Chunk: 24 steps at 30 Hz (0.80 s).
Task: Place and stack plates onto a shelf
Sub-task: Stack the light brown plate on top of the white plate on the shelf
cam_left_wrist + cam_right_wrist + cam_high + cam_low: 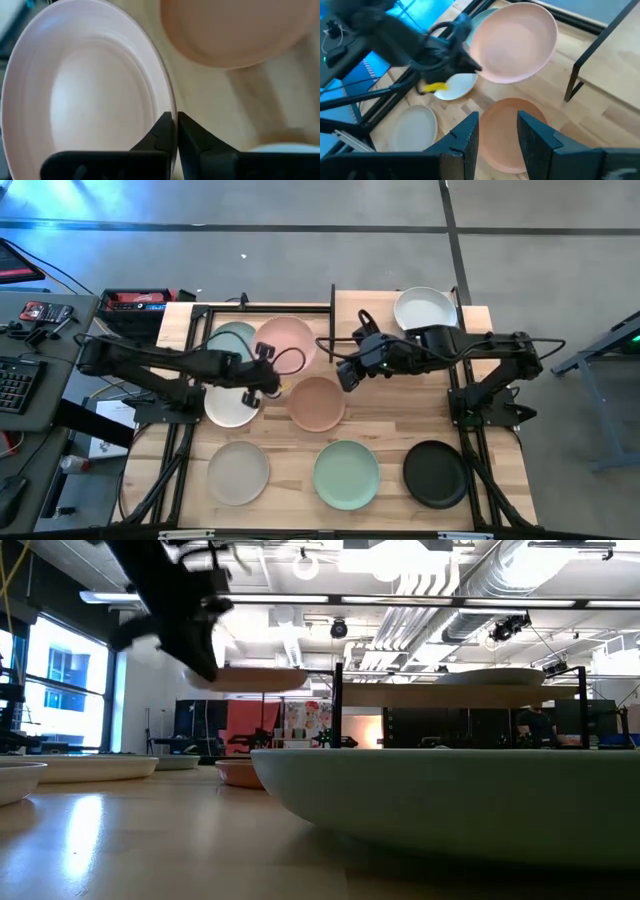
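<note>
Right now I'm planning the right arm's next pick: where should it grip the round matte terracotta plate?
By its rim, from above on the side facing the right gripper: the round terracotta plate lies flat, so only the raised edge fits between the jaws.

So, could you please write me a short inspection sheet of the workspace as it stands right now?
Surface: light plank table, with the shelf at its far right.
Job's things: white plate on the shelf; pink plate lifted over the teal plate; terracotta plate, beige plate, mint plate, black plate and a pale plate on the table.
Clutter: nothing seen on the table.
Grippers: left gripper clamps the pink plate's rim; right gripper open above the terracotta plate.
Cables: black leads loop at both wrists.
Surroundings: side desk with keyboard and tools.
</note>
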Available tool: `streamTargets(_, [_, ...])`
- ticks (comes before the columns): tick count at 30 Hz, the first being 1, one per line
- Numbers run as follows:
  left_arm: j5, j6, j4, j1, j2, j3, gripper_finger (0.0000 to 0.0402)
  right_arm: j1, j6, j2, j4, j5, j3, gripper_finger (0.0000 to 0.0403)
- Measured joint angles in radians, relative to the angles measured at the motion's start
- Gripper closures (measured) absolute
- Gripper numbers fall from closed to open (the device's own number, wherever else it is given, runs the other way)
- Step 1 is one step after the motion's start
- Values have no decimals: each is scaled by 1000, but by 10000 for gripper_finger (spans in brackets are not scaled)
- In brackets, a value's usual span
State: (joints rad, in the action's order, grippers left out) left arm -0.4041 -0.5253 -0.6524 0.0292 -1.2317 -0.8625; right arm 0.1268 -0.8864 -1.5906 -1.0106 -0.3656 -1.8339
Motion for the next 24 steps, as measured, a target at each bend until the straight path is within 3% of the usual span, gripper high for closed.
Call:
streamTargets(8, [68,-17,-123,207,81,-66,400,0,-113,-58,-20,7,0,290])
streamTargets(15, [22,-27,-116,367,67,-93,400,0,-177,-148,-54,38,0,290])
streamTargets(24, [-55,-27,-77,469,32,-92,400,0,-213,-233,-53,66,0,290])
